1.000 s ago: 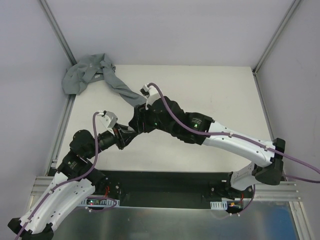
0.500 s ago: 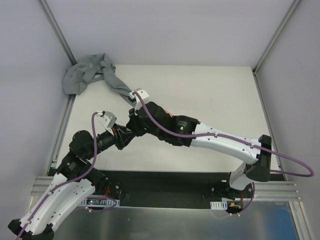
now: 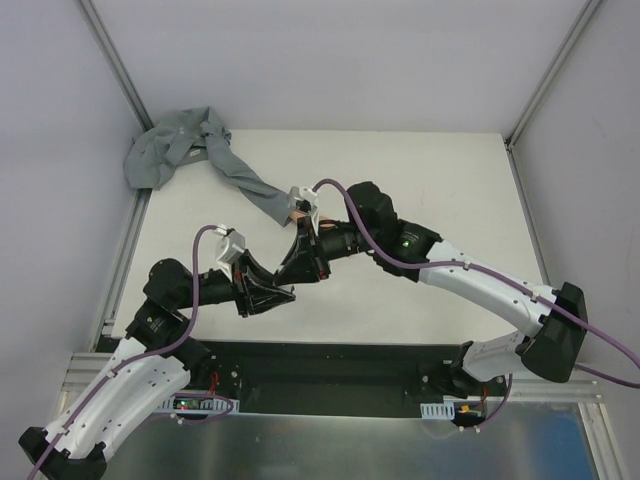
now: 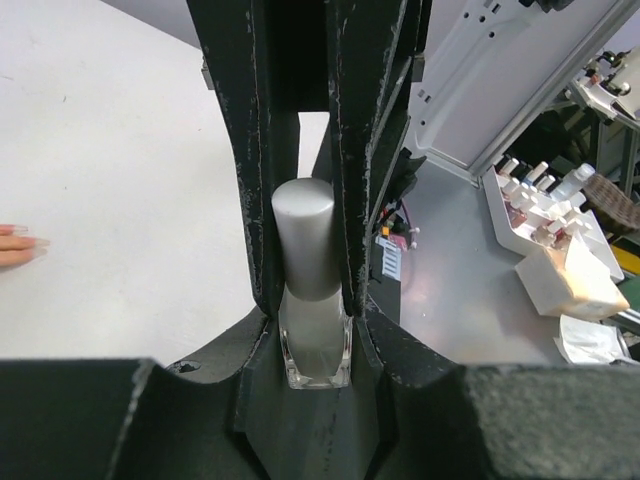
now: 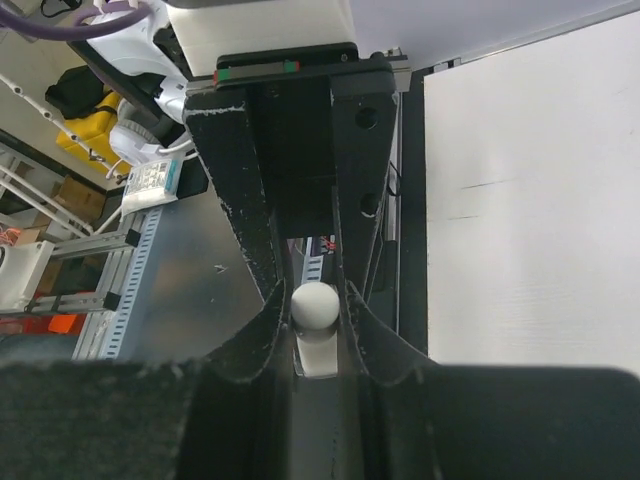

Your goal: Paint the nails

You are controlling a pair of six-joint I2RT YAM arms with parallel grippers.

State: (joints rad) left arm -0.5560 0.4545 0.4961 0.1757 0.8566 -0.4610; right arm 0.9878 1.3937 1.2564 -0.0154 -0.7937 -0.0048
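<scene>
A small nail polish bottle (image 4: 316, 350) with a clear glass body and a silver-grey cap (image 4: 304, 235) sits between both grippers above the table's near middle. My left gripper (image 4: 314, 318) (image 3: 283, 292) is shut on the glass body. Facing it, my right gripper (image 5: 318, 310) (image 3: 302, 262) is shut on the cap (image 5: 315, 305). The peach mannequin hand (image 3: 297, 212) sticks out of a long grey sleeve (image 3: 240, 180) just behind the right wrist. Its fingertips with the nails (image 4: 20, 243) show at the left edge of the left wrist view, apart from the bottle.
The sleeve's bunched end (image 3: 170, 145) lies in the far left corner against the frame rail (image 3: 125, 250). Beyond the table's near edge, the left wrist view shows a white tray of polish bottles (image 4: 540, 205) on a metal bench.
My right arm has moved toward the table's near edge together with the left gripper, and its jaws have closed on the bottle's cap. The left gripper has shifted slightly right, still holding the bottle.
</scene>
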